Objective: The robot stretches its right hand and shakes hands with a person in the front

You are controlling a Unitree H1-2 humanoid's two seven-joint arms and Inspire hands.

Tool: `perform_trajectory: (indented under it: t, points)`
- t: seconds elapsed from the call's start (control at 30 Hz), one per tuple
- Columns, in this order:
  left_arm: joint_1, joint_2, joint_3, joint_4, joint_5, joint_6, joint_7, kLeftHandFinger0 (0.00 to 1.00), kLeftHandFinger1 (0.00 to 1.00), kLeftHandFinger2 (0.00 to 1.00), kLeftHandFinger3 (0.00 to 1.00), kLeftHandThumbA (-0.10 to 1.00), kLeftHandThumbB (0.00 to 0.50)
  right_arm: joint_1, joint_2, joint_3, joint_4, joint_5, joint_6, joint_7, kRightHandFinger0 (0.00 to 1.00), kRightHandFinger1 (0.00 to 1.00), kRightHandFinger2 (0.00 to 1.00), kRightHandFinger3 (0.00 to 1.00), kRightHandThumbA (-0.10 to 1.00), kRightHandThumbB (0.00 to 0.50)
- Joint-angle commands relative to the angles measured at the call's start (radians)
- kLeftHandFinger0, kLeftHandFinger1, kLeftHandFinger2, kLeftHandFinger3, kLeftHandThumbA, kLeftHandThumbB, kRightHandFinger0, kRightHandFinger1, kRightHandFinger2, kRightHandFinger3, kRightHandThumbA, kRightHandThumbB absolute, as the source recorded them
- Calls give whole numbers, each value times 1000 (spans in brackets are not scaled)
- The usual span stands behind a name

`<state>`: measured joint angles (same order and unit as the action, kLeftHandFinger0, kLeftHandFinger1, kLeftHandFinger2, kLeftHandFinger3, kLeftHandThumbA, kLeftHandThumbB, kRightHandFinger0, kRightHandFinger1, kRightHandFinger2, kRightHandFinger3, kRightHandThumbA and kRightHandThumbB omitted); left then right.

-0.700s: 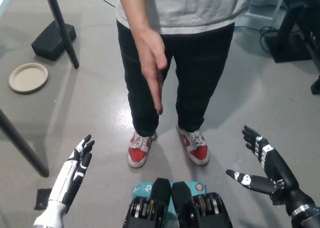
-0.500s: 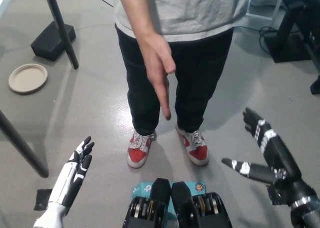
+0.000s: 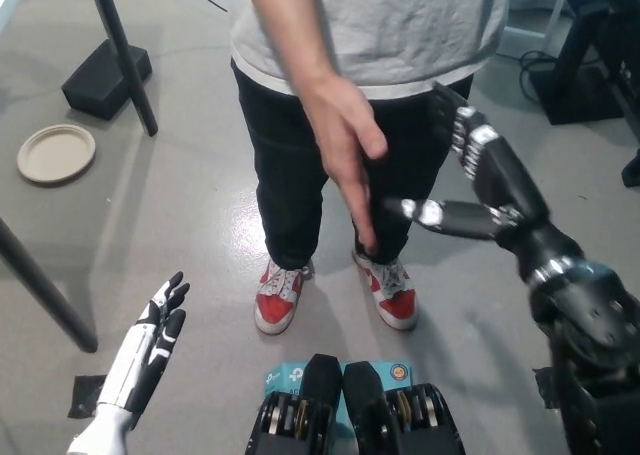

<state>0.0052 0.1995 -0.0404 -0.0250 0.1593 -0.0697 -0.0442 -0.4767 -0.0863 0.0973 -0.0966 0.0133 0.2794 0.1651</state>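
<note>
The left hand (image 3: 150, 347) rests low, fingers straight and holding nothing. The person's hand (image 3: 345, 155) has shifted rightward, extended. The right hand (image 3: 475, 180) has risen beside it (spread, empty); contact is judged imminent.

The smooth grey concrete floor (image 3: 180, 205) carries a round beige paper plate (image 3: 56, 154) at left, a black block-shaped stand base (image 3: 105, 78), and red-and-white sneakers (image 3: 335, 293) in the middle.
</note>
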Motion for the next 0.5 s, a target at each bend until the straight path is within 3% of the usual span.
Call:
perform_trajectory:
  t: [0.0,0.1,0.47]
  points:
    - [-5,2,4,-31,4,-24,3,1000,1000,1000,1000,1000,68,-88,16,25,61,-49,21,-17,1000,1000,1000,1000,1000,428]
    - [-5,1,4,-32,16,-23,9,1000,1000,1000,1000,1000,73,-133,28,45,111,-68,46,-18,1000,1000,1000,1000,1000,454]
    - [-8,1,6,-33,6,-19,2,1000,1000,1000,1000,1000,67,-206,64,81,238,-75,41,-2,1000,1000,1000,1000,1000,431]
